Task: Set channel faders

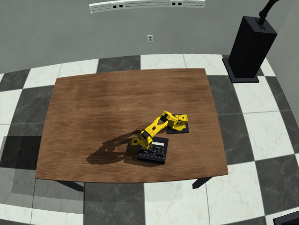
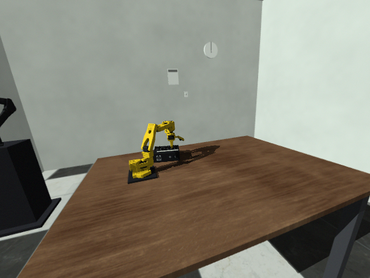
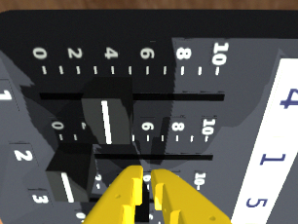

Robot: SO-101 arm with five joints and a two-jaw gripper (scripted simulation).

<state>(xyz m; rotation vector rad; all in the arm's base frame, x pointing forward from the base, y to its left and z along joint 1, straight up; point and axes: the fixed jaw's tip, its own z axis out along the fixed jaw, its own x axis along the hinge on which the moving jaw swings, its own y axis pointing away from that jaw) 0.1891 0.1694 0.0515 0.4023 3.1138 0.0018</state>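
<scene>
my pincer (image 3: 145, 187) is clenched with nothing between its yellow fingers, the two tips pressed almost together and pointing down at the lighting desk (image 1: 153, 152). the desk is a small black box lying flat on the wooden surface (image 1: 97, 102), near the front right part of it, just in front of my black base plate (image 1: 179, 130). from the wrist view i look straight onto its face: the channel 1 slot (image 3: 185, 96) runs across under a scale marked 0 to 10, and its fader cap (image 3: 107, 117), dark with a white stripe, sits at about 4. the channel 2 fader cap (image 3: 68, 179) sits lower left, near the low end of its own scale, though part of that scale is hidden so i cannot read the exact level. my fingertips hang over the third row, where only a "10" and a scrap of scale show past them; i cannot tell whether they touch the panel or a cap there. a white tape strip (image 3: 270, 146) runs along the right edge of the desk, with blue handwritten figures 4, 1 and 5 lined up beside rows 1, 2 and 3. in the exterior view my arm (image 2: 149, 142) arches up from the base and bends down onto the top of the desk, throwing a long shadow across the wood.
</scene>
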